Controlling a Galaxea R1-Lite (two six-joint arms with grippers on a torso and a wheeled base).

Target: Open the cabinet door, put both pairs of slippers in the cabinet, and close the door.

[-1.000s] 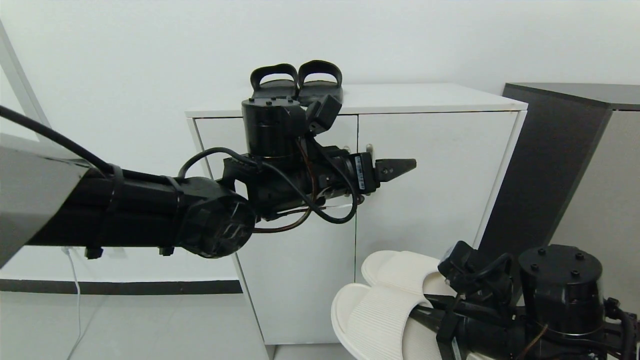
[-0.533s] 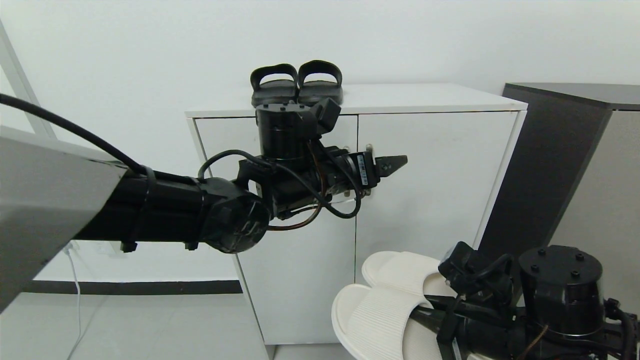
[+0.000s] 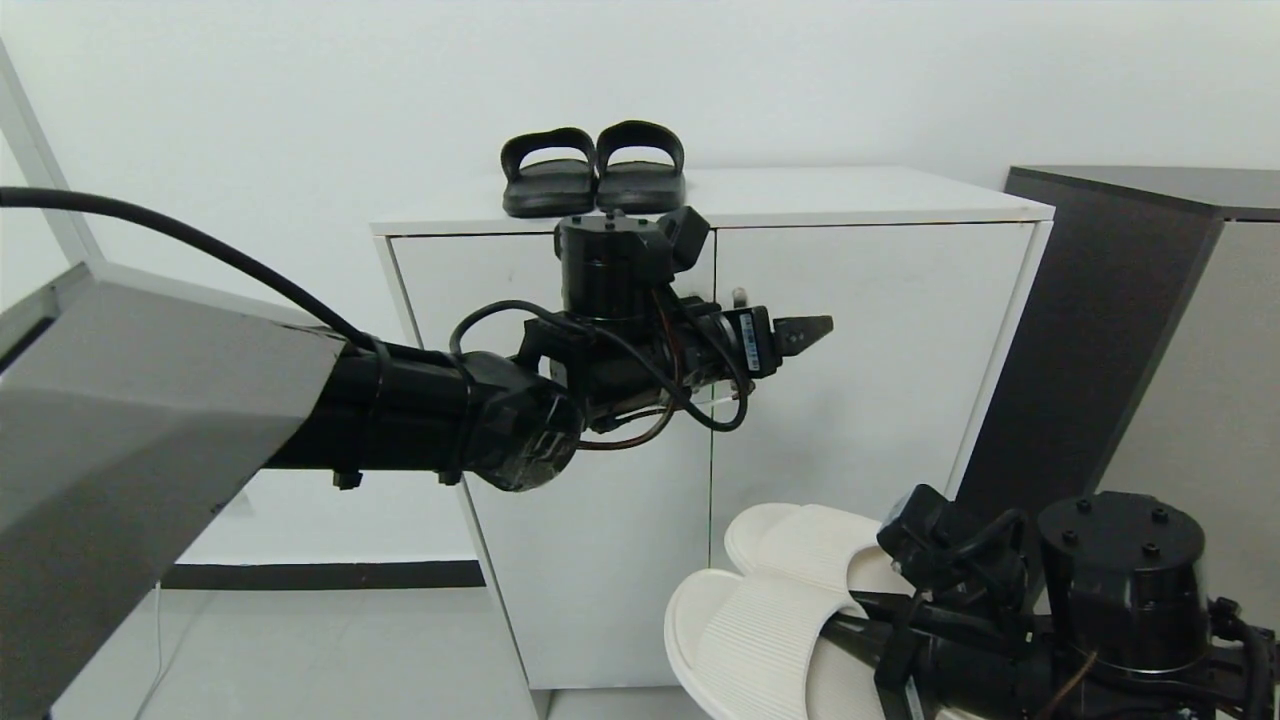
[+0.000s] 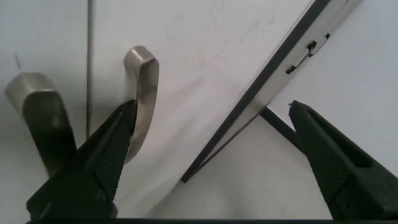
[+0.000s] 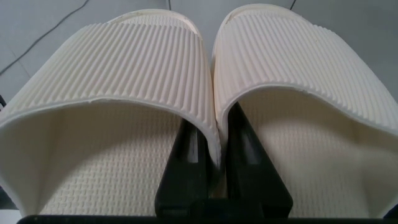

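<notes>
Two white slippers [image 3: 770, 615] lie parallel, toes pointing away from the right gripper [image 5: 214, 134].

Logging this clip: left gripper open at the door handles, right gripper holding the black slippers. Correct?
No: the right gripper holds the white slippers, per the right wrist view; the black slippers sit atop the cabinet. The left gripper is open at the door handles.

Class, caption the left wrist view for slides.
Open black left gripper, one finger beside curved metal handle of white cabinet door.
</notes>
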